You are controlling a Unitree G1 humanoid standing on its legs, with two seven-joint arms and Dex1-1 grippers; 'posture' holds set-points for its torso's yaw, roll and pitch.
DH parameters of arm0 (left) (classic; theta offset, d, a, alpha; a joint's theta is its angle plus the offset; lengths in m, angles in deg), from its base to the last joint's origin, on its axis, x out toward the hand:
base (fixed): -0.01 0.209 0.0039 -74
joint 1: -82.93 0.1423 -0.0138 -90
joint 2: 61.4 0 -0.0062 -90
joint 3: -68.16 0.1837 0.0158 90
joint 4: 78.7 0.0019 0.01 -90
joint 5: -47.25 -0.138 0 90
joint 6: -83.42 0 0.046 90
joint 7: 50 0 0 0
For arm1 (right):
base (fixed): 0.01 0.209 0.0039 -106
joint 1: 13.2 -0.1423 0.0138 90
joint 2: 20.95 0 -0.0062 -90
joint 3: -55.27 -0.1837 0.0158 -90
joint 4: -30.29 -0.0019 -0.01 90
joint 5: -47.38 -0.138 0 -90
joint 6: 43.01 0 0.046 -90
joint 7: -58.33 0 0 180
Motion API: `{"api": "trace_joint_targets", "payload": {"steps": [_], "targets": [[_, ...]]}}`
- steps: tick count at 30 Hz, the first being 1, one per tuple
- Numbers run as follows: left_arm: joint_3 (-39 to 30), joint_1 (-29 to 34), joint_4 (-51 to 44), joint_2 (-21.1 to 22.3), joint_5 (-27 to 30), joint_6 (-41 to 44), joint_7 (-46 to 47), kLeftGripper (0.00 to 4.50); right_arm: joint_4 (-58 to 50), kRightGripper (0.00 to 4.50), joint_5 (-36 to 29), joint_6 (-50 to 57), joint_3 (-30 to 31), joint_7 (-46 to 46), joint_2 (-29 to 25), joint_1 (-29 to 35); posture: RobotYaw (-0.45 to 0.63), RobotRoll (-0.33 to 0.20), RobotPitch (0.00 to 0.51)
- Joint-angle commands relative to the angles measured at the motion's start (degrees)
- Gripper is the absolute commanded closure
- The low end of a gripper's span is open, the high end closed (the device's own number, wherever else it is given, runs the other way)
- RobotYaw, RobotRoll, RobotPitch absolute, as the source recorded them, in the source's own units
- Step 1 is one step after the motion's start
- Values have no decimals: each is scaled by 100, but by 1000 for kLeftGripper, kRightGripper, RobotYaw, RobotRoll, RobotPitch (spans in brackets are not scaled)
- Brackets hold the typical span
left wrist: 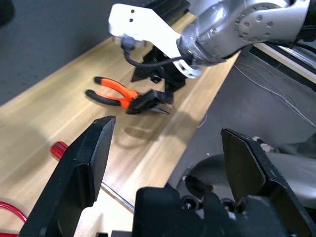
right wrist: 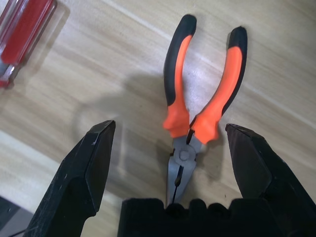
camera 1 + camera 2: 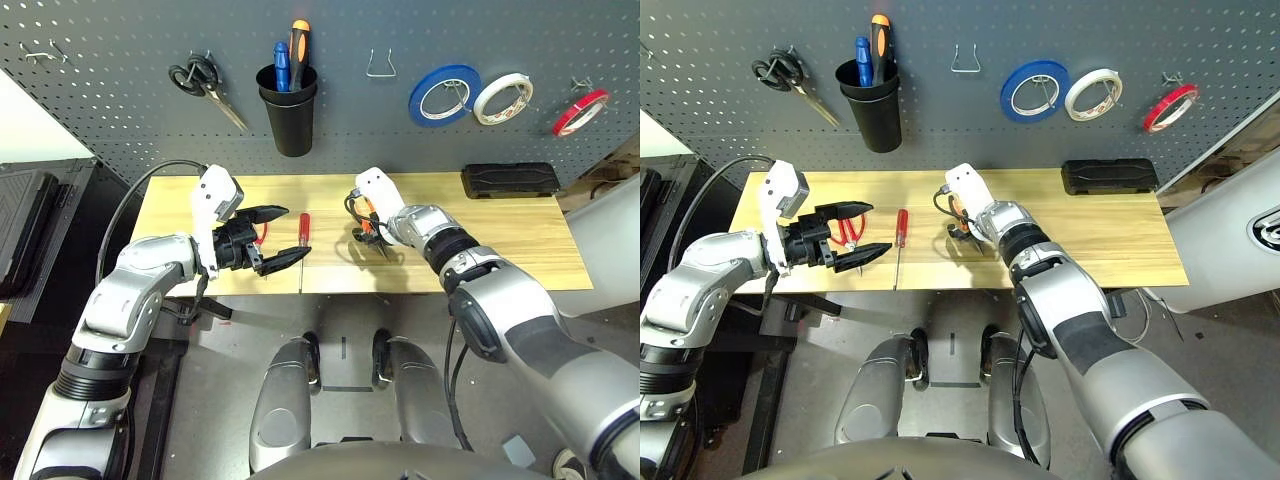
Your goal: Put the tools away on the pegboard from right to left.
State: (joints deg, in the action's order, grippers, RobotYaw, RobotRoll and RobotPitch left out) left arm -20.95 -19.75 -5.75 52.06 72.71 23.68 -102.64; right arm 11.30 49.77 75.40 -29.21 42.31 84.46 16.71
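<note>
Right gripper [image 2: 168, 173] hovered over the pliers [image 2: 200, 94] lying on the worktop [image 3: 520, 240], fingers spread either side, probably lining up a grab. Left gripper [image 3: 272, 238] also spread, holding nothing.

red-handled scissors [image 3: 262, 237] mostly hidden behind left gripper [image 3: 279, 237]; screwdriver [image 2: 22, 29] handle cut off by frame edge in right wrist view.
</note>
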Motion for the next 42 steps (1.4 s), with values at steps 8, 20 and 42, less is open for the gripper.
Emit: {"api": "trace_joint_targets", "payload": {"steps": [8,20,42], "targets": [[-134,330,-634,93,199,356,123,0,214,14,29,-133,-275,391,124,76,98,0,298],[-234,541,-1129,121,423,661,317,0,218,14,63,-300,-331,673,89,139,124,0,341],[-545,759,-1564,236,636,1000,698,0,489,3778,46,-573,-723,903,197,160,204,0,331]]}}
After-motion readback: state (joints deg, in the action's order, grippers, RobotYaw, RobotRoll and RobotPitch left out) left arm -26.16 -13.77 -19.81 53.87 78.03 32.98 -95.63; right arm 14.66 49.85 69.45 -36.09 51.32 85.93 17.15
